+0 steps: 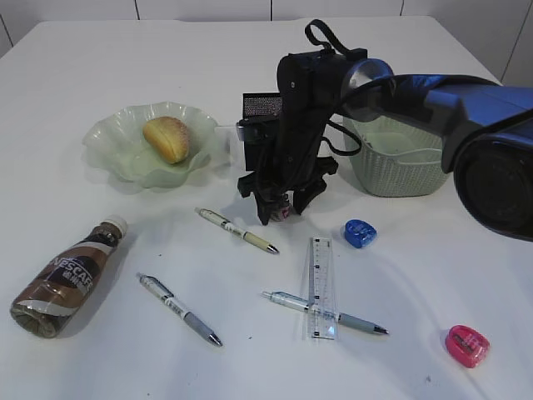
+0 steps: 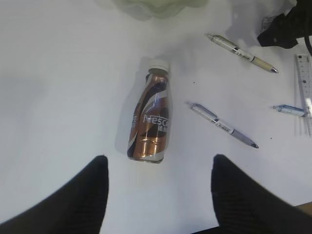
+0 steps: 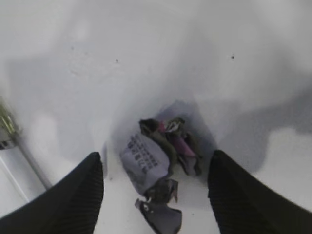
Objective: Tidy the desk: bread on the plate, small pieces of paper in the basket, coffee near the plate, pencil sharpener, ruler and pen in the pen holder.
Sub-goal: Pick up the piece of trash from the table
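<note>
Since the desk [image 1: 100,50] holds every item loose, order is read from what already sits right: the basket [image 1: 391,167] stands at right of centre in the exterior view and looks empty from this angle, the plate [image 1: 108,137] at upper left has the bread [image 1: 166,138] in it, so that step looks done. Coffee [image 1: 71,275] lies on its side at lower left, apart from the plate, likely still to be moved. The holder [image 1: 262,107] is mostly hidden behind the right arm. Ruler [image 1: 321,287] lies across one pen [image 1: 325,312] at lower centre; two more pens and two sharpeners lie scattered. Right arm reaches in from the right edge, wrist bent steeply down, right gripper [image 3: 156,170] low over a crumpled paper [image 3: 156,161], jaws wide either side of it, not closed on it; probably the approach before a pinch. Left gripper [image 2: 158,178] hovers above the coffee, jaws spread, empty.
</note>
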`<action>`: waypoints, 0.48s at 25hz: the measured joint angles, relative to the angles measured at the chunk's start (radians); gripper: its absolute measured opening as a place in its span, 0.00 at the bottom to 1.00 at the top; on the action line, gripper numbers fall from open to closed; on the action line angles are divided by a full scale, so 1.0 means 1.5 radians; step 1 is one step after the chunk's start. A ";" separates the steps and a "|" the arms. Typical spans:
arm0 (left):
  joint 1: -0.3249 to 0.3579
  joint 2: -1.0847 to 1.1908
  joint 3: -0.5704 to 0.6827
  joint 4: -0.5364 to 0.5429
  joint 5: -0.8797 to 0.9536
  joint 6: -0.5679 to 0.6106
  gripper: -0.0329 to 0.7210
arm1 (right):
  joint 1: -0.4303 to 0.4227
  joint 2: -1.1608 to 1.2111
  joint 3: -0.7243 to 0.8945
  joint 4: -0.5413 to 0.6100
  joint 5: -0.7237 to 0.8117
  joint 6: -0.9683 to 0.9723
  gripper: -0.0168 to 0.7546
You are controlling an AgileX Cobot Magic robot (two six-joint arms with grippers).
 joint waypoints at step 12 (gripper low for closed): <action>0.000 0.009 0.000 0.000 -0.001 0.000 0.66 | 0.000 0.003 0.000 0.000 -0.016 0.000 0.29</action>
